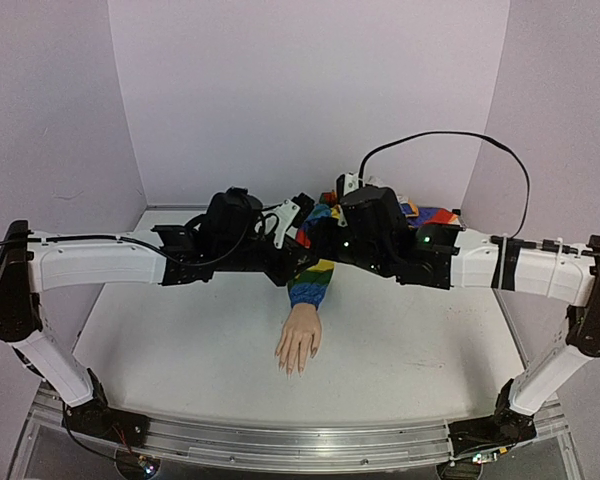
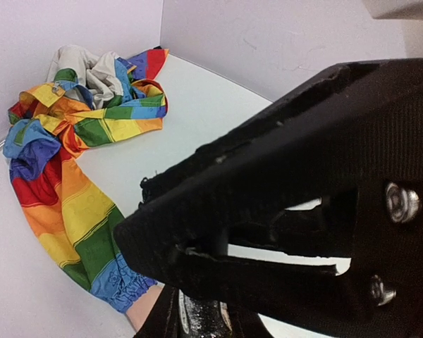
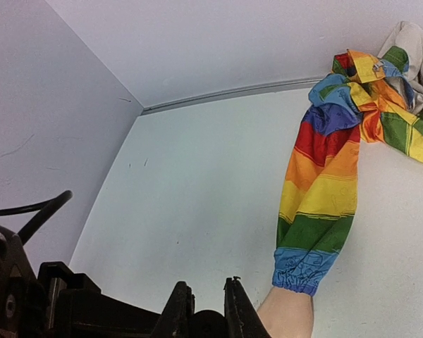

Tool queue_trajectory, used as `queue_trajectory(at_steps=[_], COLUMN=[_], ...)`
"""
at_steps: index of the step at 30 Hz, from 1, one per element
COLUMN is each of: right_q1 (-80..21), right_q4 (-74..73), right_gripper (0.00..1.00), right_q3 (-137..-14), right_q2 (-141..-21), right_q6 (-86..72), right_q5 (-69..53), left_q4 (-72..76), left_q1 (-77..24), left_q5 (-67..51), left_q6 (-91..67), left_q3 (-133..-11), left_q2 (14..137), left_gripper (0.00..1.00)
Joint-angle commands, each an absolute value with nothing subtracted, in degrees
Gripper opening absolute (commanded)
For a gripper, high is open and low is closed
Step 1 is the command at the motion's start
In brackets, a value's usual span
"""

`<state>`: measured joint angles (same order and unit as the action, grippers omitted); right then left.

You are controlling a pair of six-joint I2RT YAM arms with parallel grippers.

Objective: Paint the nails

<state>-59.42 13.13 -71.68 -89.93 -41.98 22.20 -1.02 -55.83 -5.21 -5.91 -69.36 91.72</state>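
Observation:
The mannequin hand lies palm down mid-table, fingers toward the near edge. Its nails are too small to make out. Its rainbow sleeve runs back under both grippers. The grippers meet above the sleeve. My left gripper is shut on a small dark glittery bottle. My right gripper is shut on a round black cap; its black body fills the left wrist view. The wrist and sleeve cuff show in the right wrist view.
The rest of the rainbow garment is bunched at the back right corner. White walls enclose the table on the left, back and right. A black cable loops above the right arm.

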Motion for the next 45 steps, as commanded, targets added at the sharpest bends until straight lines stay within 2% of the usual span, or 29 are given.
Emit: queue_trajectory(at_steps=[1,4,10,13,16,19,24,29,33,38,43,45], right_q1=[-64.51,-62.47,-53.34,-52.67,-52.6,-52.62,-52.63,-52.62,-52.63,-52.57,-52.6,-52.68], right_q4=[10.01,10.02,10.49,11.0,12.24,15.16,20.9,22.5,23.56,24.01,24.08,24.08], right_gripper=[0.01,0.27,0.67,0.77,0.73,0.68,0.53,0.49,0.41,0.25,0.01,0.0], right_q3=[-74.4,-73.62,-71.14,-72.15,-73.98,-73.79,-71.28,-69.8,-69.26,-69.35,-68.9,-68.38], right_q2=[-84.65,-81.05,-75.31,-75.48,-77.75,-79.43,-80.36,-80.78,-80.99,-81.45,-81.65,-81.8], right_q6=[-35.27,-31.43,-27.77,-25.33,-25.45,-27.28,-30.45,-31.18,-31.38,-31.12,-30.77,-30.45], right_q5=[14.51,8.48,-15.29,-26.75,-36.04,-40.23,-44.89,-46.41,-46.32,-46.43,-45.23,-44.08], left_q4=[4.67,4.66,4.6,4.59,4.63,4.66,5.03,5.53,6.0,6.27,6.29,6.33], left_q1=[-51.12,-51.06,-51.06,-51.06,-51.06,-51.14,-51.49,-51.64,-51.59,-51.59,-51.6,-51.59], left_q5=[-6.13,-16.01,-37.74,-45.91,-54.02,-57.77,-58.36,-57.66,-57.32,-56.84,-51.22,-45.91], left_q6=[-6.56,-5.91,-6.87,-7.85,-8.09,-8.71,-9.35,-9.59,-9.76,-9.93,-10.36,-10.04], left_q3=[-69.32,-65.14,-60.82,-61.04,-62.26,-63.75,-64.35,-64.15,-64.21,-64.86,-64.91,-64.93], left_q2=[88.29,84.58,78.54,77.56,78.05,78.93,78.97,78.19,78.05,78.05,77.67,77.45], left_gripper=[0.0,0.0,0.0,0.0,0.0,0.0,0.0,0.0,0.0,0.0,0.0,0.0])
